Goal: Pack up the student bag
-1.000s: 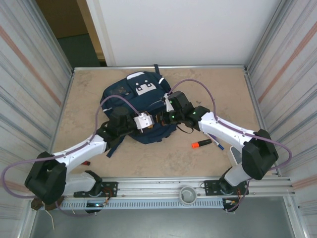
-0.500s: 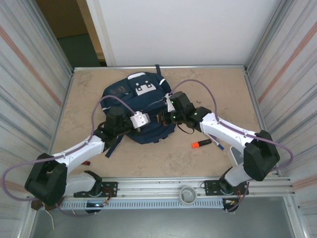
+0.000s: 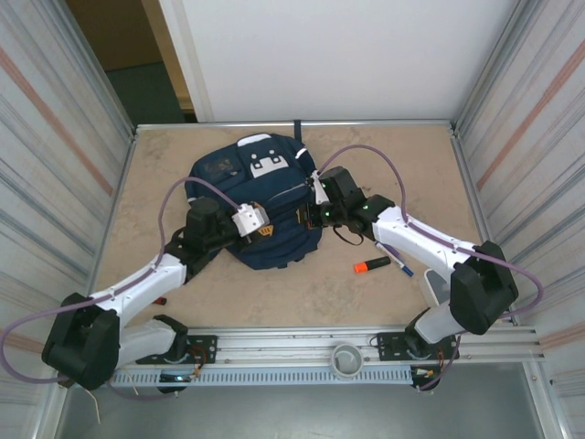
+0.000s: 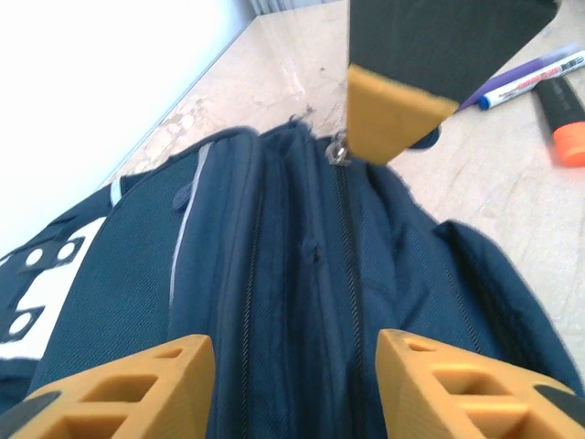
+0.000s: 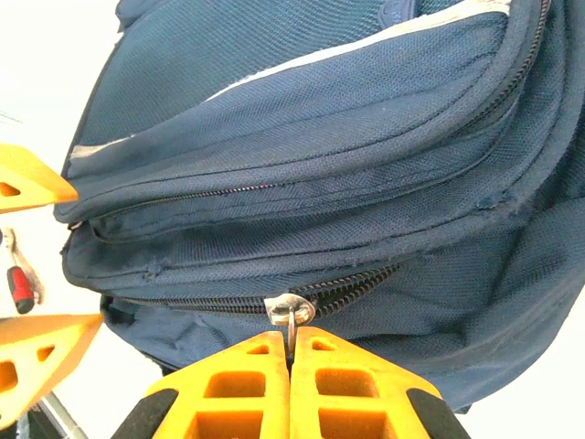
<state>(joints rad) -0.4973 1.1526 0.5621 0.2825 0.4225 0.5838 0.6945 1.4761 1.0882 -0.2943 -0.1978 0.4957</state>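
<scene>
Two arms meet over the bag (image 3: 260,197), which lies flat on the desk (image 3: 411,155), left of centre, with its white patch toward the far wall. From above, the left arm (image 3: 146,274) reaches the bag's near-left edge and the right arm (image 3: 411,238) its right side. A highlighter (image 3: 371,265) and a pen (image 3: 395,259) lie on the desk just right of the bag, apart from it.

At the left wrist, the jaws stand open and empty, hovering over the bag's ridge with the zip lines running away between them. At the far end of the main zip, a finger of the right arm (image 4: 393,114) sits at the zip pull (image 4: 338,148). The highlighter (image 4: 567,128) is on the desk beyond.

At the right wrist, the jaws are closed tight on the zip pull (image 5: 290,309), pinching its small metal tab. The fabric above bulges in soft folds.

I judge the bag soft and floppy: it will sag, bunch and slide on the desk rather than resist a tug. The metal tab is thin and slippery, so it is easily lost. The sensible holds look to be the tab itself and a pinch of fabric beside the zip, to pull against it.
</scene>
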